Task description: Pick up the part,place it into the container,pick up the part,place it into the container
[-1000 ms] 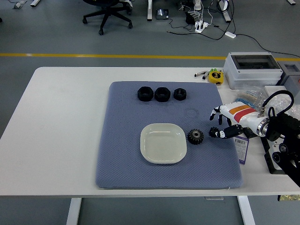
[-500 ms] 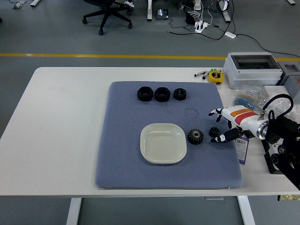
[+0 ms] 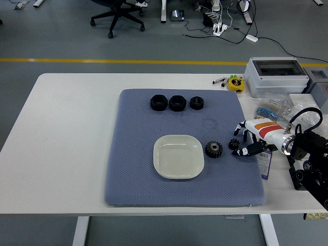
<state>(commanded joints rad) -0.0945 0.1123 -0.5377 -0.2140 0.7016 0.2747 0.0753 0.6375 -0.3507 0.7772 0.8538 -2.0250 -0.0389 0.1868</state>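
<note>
A: What is laid out, taken from the left?

B: A blue-grey mat (image 3: 133,169) is spread over the white table (image 3: 61,133). Three black ring-shaped parts (image 3: 176,102) are lined up along its far edge. A pale square dish (image 3: 178,156), taken to be the container, is set near the middle and nothing is seen in it. Just right of the dish a black gear (image 3: 213,149) is lying flat on the mat, and a smaller black gear (image 3: 234,144) is found beside it.

A: And the robot?

B: Only the right hand (image 3: 247,142) is seen, at the mat's right edge. Its fingers (image 3: 245,151) are half-curled around the small gear, but a completed grasp cannot be made out from above. No left arm is shown.

A: How might the small gear be expected to handle?

B: It is judged to be rigid and light, probably plastic or metal, with teeth that give some purchase. A pinch across opposite sides of the toothed rim is suggested, since little height is offered above the soft mat and the part could be nudged away.
</note>
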